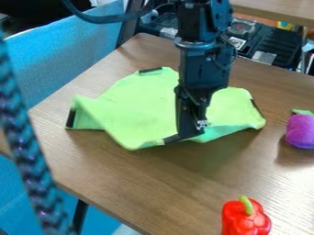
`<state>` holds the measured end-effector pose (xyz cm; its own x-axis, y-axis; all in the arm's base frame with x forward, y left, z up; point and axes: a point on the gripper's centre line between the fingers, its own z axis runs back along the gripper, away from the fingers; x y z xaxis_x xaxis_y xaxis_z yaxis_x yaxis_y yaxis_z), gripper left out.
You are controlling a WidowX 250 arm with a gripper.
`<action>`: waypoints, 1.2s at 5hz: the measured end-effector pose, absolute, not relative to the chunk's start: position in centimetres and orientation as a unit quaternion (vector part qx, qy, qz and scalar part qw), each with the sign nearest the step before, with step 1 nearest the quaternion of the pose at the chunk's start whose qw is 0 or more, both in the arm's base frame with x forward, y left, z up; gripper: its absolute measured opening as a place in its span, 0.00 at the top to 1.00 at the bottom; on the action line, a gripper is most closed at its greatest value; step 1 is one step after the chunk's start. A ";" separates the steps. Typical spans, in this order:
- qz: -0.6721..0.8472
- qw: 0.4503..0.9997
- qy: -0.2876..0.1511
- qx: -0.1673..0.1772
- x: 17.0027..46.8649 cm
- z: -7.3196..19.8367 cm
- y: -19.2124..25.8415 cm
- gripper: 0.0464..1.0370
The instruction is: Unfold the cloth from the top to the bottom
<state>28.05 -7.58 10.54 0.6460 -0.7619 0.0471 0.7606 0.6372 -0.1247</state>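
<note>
1. Green cloth (141,105) is on the wooden table (153,179), mid-frame & a bit left, still folded approx. in half: left corner creased over, lower right edge curled w/ its underside showing.
2. Gripper (189,132) is down at the cloth's lower edge, just below frame centre, right by the black strip (172,139) there. The pincer's nearly shut & has fabric in it.
3. Step in hand, I'd say: keep hold of that lower edge & open it toward the bottom of the frame. Check the hold 1st, b/c a pinch on the top layer only is what's wanted; grab two & the fold comes along w/ it.
4. Now it's got a grip, lift a little, just enough to free the layer, then draw slowly toward frame bottom, keeping low. Too high & the whole cloth prob. slides or bunches.
5. Keep the pull straight, no twist; the left corner could roll under more otherwise.
6. Lay the edge down flat, let go, then back off straight up so nothing snags.
7. Watch the red toy pepper (245,218), lower right; drift that way & the hem might knock it. Purple toy (300,131) at the right edge matters less, IMO.
8. Afterward, prob. needs a quick tug at the left corner & lower right curl, ASAP.
</note>
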 end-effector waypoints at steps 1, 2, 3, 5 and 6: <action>-0.423 0.903 0.009 -0.073 27.4 10.6 -8.1 1.00; -0.418 0.904 0.013 -0.087 27.0 10.7 -8.7 1.00; -0.405 0.908 0.031 -0.102 26.8 9.8 -9.9 0.98; -0.403 0.908 0.027 -0.112 27.1 9.6 -10.5 0.57; -0.417 0.901 0.023 -0.114 27.1 9.6 -10.5 0.26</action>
<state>27.14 -10.48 9.62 0.6505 -0.7577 0.0533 0.7471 0.6256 -0.2247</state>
